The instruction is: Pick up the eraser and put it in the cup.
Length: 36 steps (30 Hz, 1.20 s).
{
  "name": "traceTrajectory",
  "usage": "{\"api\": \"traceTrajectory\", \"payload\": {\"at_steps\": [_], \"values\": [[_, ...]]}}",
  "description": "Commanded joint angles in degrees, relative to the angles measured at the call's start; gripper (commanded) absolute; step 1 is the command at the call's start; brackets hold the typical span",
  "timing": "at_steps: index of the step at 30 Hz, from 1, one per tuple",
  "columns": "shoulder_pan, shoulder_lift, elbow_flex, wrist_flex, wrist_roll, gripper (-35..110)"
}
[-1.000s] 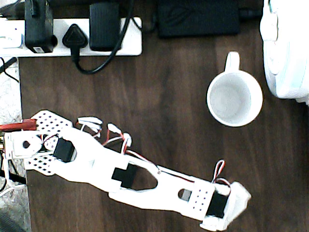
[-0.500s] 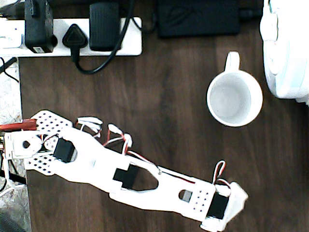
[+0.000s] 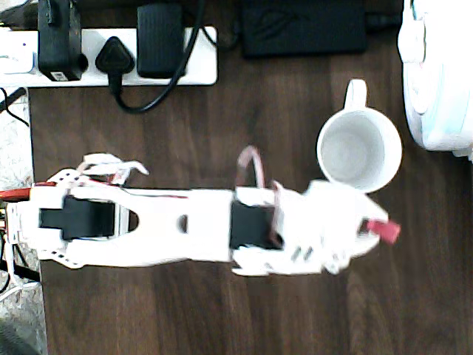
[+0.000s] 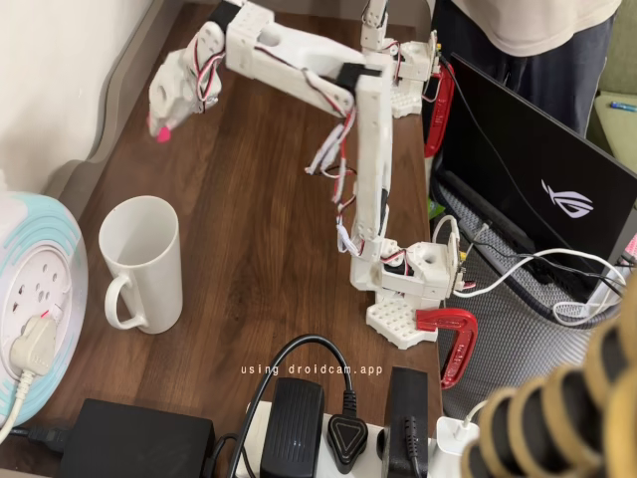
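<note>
Eraser (image 3: 384,231): small pink-red block, pinched at the tip of the gripper (image 3: 375,229), jaws clenched on it, a short end protruding. In the overhead view it sits just beside the cup (image 3: 360,151), past the rim on the side opposite the handle; in the fixed view (image 4: 159,127) it hangs raised above the bench (image 4: 259,249), beyond the cup (image 4: 141,264).

Handling, judged: light, slightly yielding, grippy rubber; unlikely to slip and not fragile. Best held across its flat faces, near mid-length.

Cup: white ceramic, upright, empty, rigid; the wide mouth is forgiving for a drop.
</note>
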Motion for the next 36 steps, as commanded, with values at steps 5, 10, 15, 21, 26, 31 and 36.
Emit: {"api": "traceTrajectory", "payload": {"at_steps": [5, 10, 15, 21, 26, 31, 36], "values": [[-12.0, 6.8, 5.3, -4.7, -1.1, 0], [-14.8, 1.7, 5.1, -7.1, -1.2, 0], [-14.5, -3.3, 4.8, -8.3, -1.9, 0], [-14.1, -5.0, 4.8, -8.9, -1.1, 16], [-14.2, -3.5, 4.9, -8.8, -0.1, 19], [-14.2, 1.6, 6.1, -8.7, 1.6, 0], [-12.9, 27.8, 28.5, -12.3, -2.7, 0]]}}
